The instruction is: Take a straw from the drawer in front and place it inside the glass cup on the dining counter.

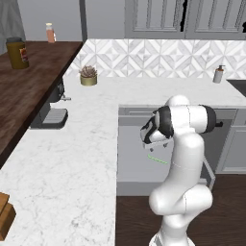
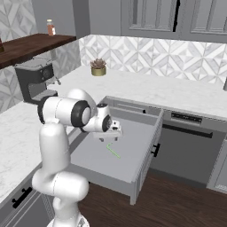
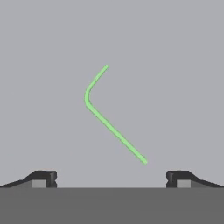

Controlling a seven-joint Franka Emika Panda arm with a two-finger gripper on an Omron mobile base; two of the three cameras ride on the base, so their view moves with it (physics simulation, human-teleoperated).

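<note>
1. At the upper left of the left base view, a dark wooden shelf [image 1: 33,72] carries a yellow-labelled jar [image 1: 17,53] and a small orange bottle [image 1: 50,32]; a dark coffee machine [image 1: 52,110] sits under its edge.
2. Further right in that view, a potted succulent [image 1: 88,75] stands on the white marble counter [image 1: 62,163] near the patterned tile backsplash [image 1: 158,57], and a soap dispenser [image 1: 219,74] stands at the far right.
3. Centre right of the left base view, the white arm bends over the open drawer [image 1: 132,158], and the gripper [image 1: 153,145] hangs above the drawer floor.
4. Just below the gripper there, the straw [image 1: 157,159] shows as a thin green line on the grey drawer floor.
5. Left to centre of the right base view, the gripper [image 2: 111,137] points down over the drawer [image 2: 128,155], which is pulled out from the cabinet, its black handle on the front panel facing right.
6. Under the hand in that view, the straw [image 2: 112,150] lies flat on the drawer bottom, apart from the walls.
7. Right of the drawer, a dark-fronted appliance [image 2: 188,146] with a long handle sits under the counter.
8. Across the hand view, the straw [image 3: 105,116] lies bent, one short leg toward the upper middle and one long leg running to the lower right, on plain grey floor.
9. At the bottom of the hand view, the gripper [image 3: 111,179] is spread wide and holds nothing, its fingertips [image 3: 43,178] well apart with the straw above the gap between them.
</note>
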